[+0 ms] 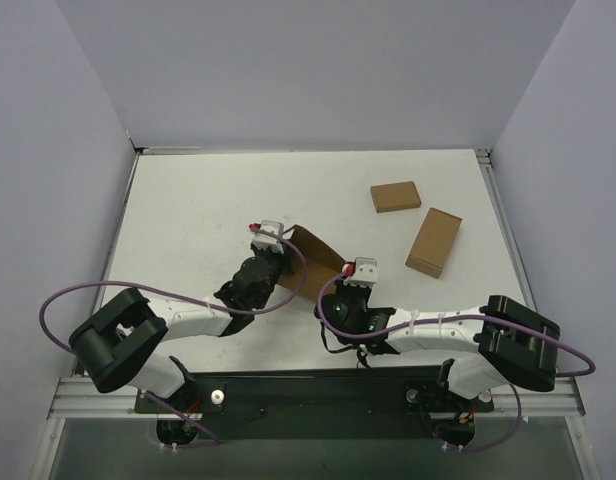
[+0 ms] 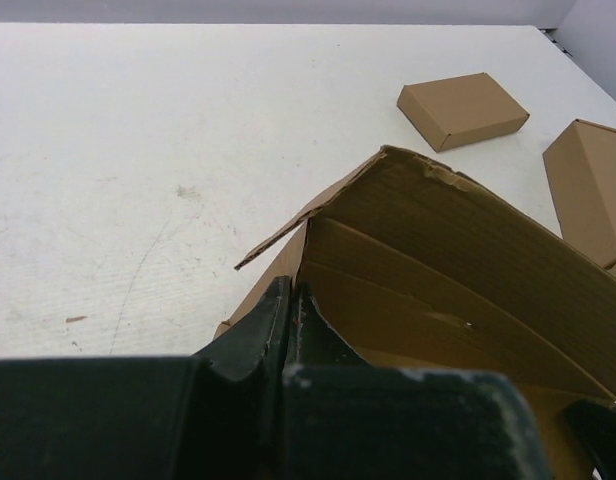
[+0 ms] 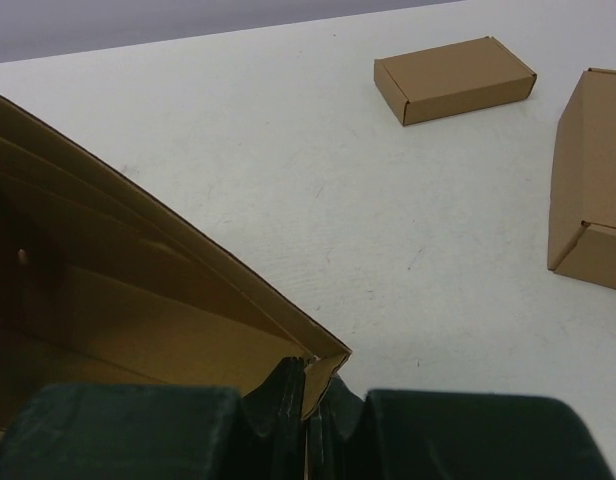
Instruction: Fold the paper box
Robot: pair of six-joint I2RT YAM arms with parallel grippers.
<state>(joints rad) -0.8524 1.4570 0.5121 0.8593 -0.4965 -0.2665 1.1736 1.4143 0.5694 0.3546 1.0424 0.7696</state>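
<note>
The paper box (image 1: 310,252) is brown cardboard, partly folded, with walls standing up between my two grippers at the table's middle. My left gripper (image 1: 265,262) is shut on the box's left wall (image 2: 288,262), its fingers (image 2: 273,318) pinching the wall's edge. The box's inside (image 2: 458,290) shows creased panels. My right gripper (image 1: 356,285) is shut on the box's right corner (image 3: 323,375). The long wall (image 3: 178,240) runs off to the left in the right wrist view.
Two smaller closed brown boxes lie at the right back: one flat (image 1: 395,196) (image 2: 462,109) (image 3: 454,78), one larger (image 1: 434,241) (image 2: 593,185) (image 3: 591,205). Purple walls enclose the white table (image 1: 208,200).
</note>
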